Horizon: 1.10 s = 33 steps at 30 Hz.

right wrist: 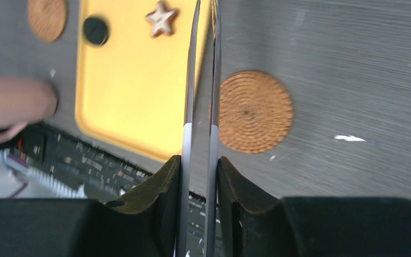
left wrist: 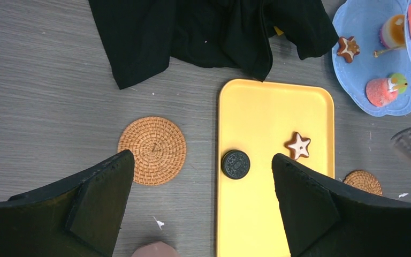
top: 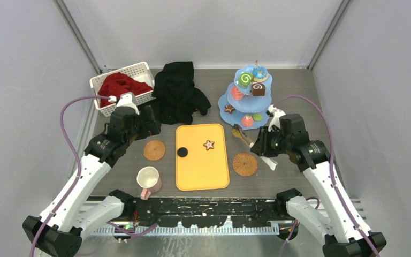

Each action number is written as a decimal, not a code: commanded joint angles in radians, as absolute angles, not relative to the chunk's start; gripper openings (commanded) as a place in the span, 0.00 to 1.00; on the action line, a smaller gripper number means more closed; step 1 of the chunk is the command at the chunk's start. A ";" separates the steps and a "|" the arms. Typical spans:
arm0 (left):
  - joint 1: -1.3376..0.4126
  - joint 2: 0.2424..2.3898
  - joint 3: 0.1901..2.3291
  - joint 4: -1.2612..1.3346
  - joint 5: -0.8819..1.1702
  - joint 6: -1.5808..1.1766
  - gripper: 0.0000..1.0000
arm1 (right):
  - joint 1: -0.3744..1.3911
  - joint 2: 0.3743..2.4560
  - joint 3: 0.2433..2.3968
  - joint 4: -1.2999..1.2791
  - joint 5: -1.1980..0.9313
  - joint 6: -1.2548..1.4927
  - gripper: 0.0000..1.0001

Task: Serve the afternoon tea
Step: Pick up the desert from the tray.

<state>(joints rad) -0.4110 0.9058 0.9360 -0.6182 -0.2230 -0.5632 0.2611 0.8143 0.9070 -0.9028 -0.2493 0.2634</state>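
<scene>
At the right wrist: right gripper (right wrist: 199,167) clenched on tongs (right wrist: 212,96), two thin metal blades pressed nearly together between the black fingers. The blade tips are cut off by the top edge of the wrist view; from overhead they show only as a small brownish blur. The arm is bent at the elbow with the wrist turned toward the tray (top: 203,174), and the gripper sits just in front of the stand (top: 234,119).

Left gripper (left wrist: 202,158): released, jaws wide, nothing between them. It hovers over the table (top: 299,96) behind the left coaster (top: 154,150), arm stretched forward from its base.

Tray: flat, orange-yellow, rounded corners. Bears a star cookie (top: 209,144) and a black round biscuit (top: 182,152), apart.

Coasters: round, woven. The right coaster (top: 244,164) lies beside the tray's right edge.

Stand: pale blue, three scalloped tiers, back right. Holds a green swirl roll (top: 245,79), a blue donut (top: 260,72), a brown cube (top: 258,88), and other sweets too small to name.

Mug (top: 149,179): cream inside, pink outside and handle, front left.

Black cloth (top: 179,91): crumpled heap behind the tray.

Basket (top: 139,69): white lattice, red cloth (top: 120,84) inside, back left.
</scene>
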 commanded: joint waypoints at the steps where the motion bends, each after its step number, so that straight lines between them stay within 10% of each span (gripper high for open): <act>1: -0.407 0.892 0.970 -0.598 -0.244 -0.549 0.99 | 0.388 0.828 0.934 -0.865 -0.374 0.215 0.07; 33: -0.408 0.881 0.980 -0.618 -0.255 -0.595 0.99 | 0.737 1.093 0.934 -0.685 -0.114 0.334 0.06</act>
